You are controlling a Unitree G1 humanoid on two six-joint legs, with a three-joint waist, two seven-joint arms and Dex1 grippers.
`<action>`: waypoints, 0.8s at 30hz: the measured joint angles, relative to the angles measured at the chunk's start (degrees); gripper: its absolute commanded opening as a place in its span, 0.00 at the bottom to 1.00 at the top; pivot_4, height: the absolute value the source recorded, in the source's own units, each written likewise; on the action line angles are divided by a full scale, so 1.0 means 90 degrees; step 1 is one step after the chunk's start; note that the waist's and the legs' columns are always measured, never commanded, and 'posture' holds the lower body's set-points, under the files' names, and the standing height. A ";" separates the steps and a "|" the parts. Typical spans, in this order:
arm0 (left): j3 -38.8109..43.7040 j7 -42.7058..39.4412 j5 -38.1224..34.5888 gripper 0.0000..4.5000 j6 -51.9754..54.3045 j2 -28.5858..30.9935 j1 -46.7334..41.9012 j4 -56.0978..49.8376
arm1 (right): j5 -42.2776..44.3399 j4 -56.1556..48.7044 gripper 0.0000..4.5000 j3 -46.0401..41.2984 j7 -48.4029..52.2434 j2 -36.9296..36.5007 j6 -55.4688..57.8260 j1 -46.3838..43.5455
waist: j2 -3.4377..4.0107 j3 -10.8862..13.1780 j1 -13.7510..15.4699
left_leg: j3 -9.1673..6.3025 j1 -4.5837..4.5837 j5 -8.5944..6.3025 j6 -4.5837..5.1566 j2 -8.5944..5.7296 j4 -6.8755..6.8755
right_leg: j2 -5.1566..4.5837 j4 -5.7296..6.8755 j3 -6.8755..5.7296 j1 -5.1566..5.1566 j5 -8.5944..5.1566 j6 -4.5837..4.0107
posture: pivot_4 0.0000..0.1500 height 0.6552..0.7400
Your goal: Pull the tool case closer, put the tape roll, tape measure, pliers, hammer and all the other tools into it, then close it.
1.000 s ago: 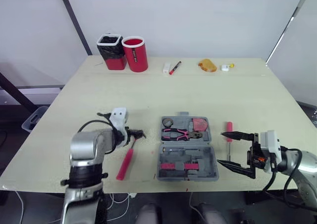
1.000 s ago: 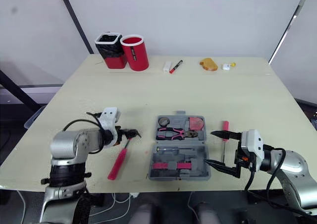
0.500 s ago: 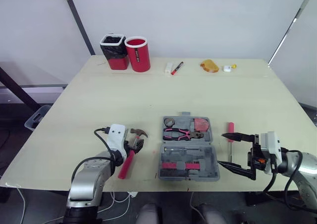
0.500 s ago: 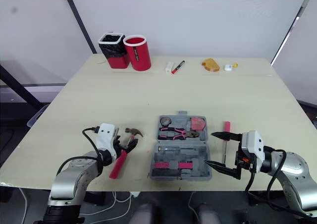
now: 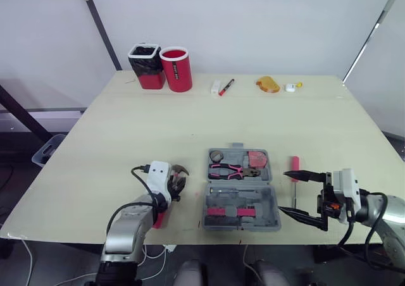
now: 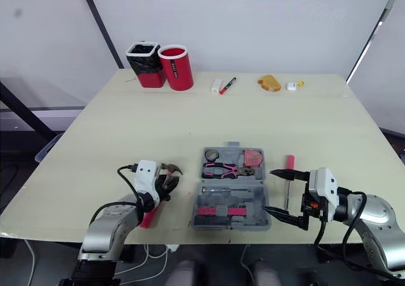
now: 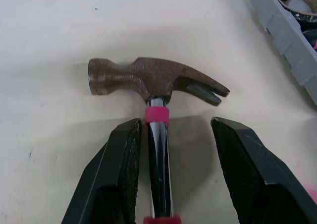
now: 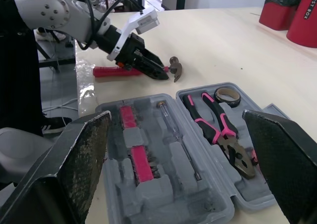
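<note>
The left gripper (image 7: 173, 127) is straddling, fingers apart, the chrome neck of the hammer (image 7: 148, 78) just behind its rusty claw head. Beside it, the grey tool case (image 5: 273, 217) is lying open, holding pink-handled pliers (image 5: 235, 170) and the tape roll (image 5: 216, 155). The right gripper (image 5: 284, 192) is gaping wide.

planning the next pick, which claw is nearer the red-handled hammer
Left. The left claw straddles the rusty red-handled hammer; the right claw hovers just right of the grey plastic tool case.

Table (image 5: 253, 121) bears case (image 5: 261, 198), hammer (image 7: 153, 80) (cup (image 5: 176, 69) behind).
</note>
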 measured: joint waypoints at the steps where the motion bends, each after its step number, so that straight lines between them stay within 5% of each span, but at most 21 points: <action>1: -0.0001 0.0007 0.0009 0.54 -0.0032 -0.0004 -0.0017 0.0033 | 0.0000 -0.0004 1.00 0.0000 -0.0003 0.0000 0.0000 0.0000 | 0.0000 0.0000 0.0000 | 0.0000 0.0000 0.0000 0.0000 0.0000 0.0000 | 0.0000 0.0000 0.0000 0.0000 0.0000 0.0000 | 1.00 1.00; 8: -0.0003 0.0062 0.0027 0.54 -0.0250 -0.0017 -0.0092 0.0238 | 0.0002 -0.0004 1.00 0.0000 -0.0006 0.0000 0.0000 -0.0003 | 0.0000 0.0000 -0.0001 | -0.0002 0.0000 0.0000 0.0000 0.0000 0.0000 | 0.0000 0.0000 -0.0002 0.0000 0.0000 0.0000 | 1.00 1.00; 12: 0.0052 0.0159 0.0055 0.12 -0.0294 -0.0026 -0.0107 0.0300 | 0.0002 -0.0004 1.00 0.0000 -0.0009 0.0000 0.0000 -0.0004 | 0.0000 0.0000 0.0002 | -0.0001 0.0000 0.0000 0.0000 0.0000 0.0000 | 0.0000 0.0000 -0.0001 0.0000 0.0000 0.0000 | 1.00 1.00; 14: 0.0060 0.0162 0.0060 0.01 -0.0324 -0.0025 -0.0112 0.0317 | 0.0002 -0.0004 1.00 0.0000 -0.0030 0.0000 0.0000 -0.0007 | 0.0000 0.0000 0.0004 | -0.0001 0.0000 0.0000 0.0000 0.0000 0.0000 | -0.0001 -0.0001 -0.0001 0.0000 0.0000 0.0000 | 1.00 1.00; 24: -0.0021 -0.0225 0.0108 0.01 -0.0525 0.0380 -0.0318 0.0654 | -0.0017 0.0052 1.00 0.0002 -0.0052 0.0069 -0.0039 -0.0069 | 0.0002 -0.0001 -0.0006 | -0.0007 -0.0001 0.0000 0.0000 0.0001 -0.0003 | 0.0002 0.0000 -0.0008 0.0000 -0.0001 -0.0002 | 1.00 1.00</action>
